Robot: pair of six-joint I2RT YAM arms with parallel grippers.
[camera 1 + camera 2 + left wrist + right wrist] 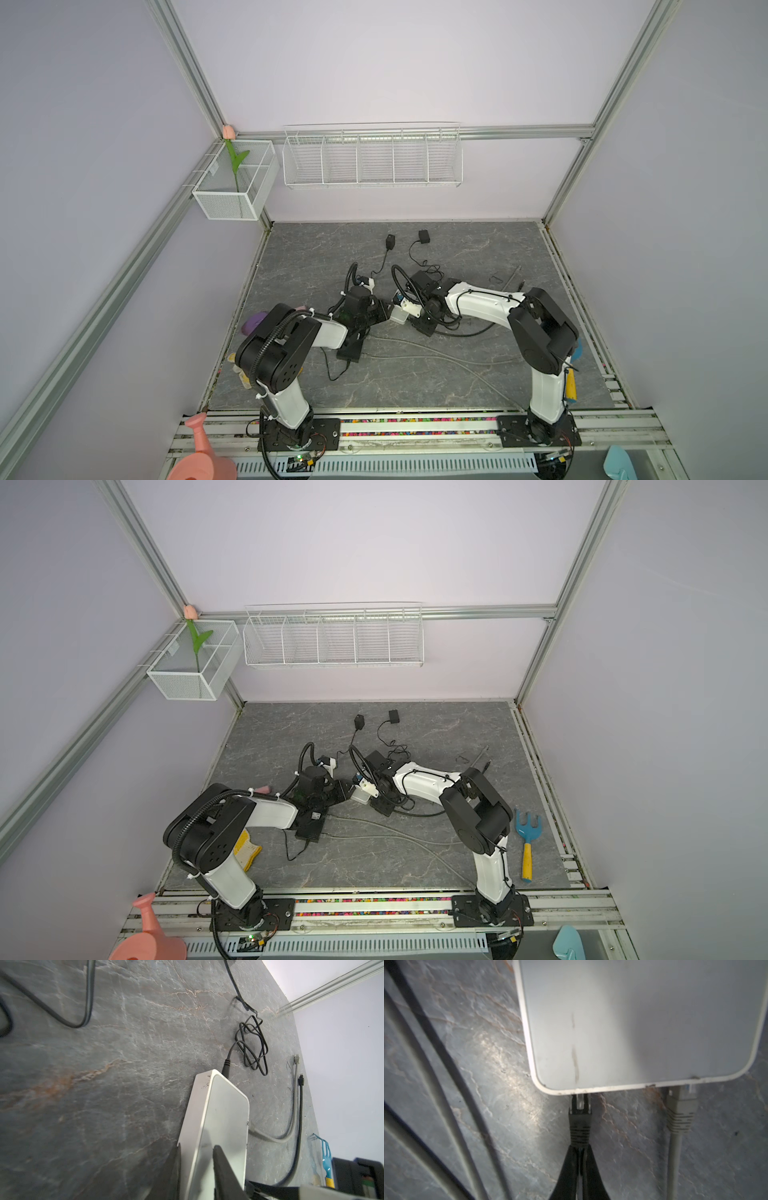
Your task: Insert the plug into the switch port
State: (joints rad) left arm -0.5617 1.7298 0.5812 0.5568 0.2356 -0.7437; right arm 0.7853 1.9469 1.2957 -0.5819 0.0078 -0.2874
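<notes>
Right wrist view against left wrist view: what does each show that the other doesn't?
Only right wrist: the black plug at the edge of the white switch, with the right gripper shut on the plug's boot. Only left wrist: the left gripper closing on that switch, the power lead, a blue rake. Both: the switch, the plugged-in grey cable, the table.
</notes>
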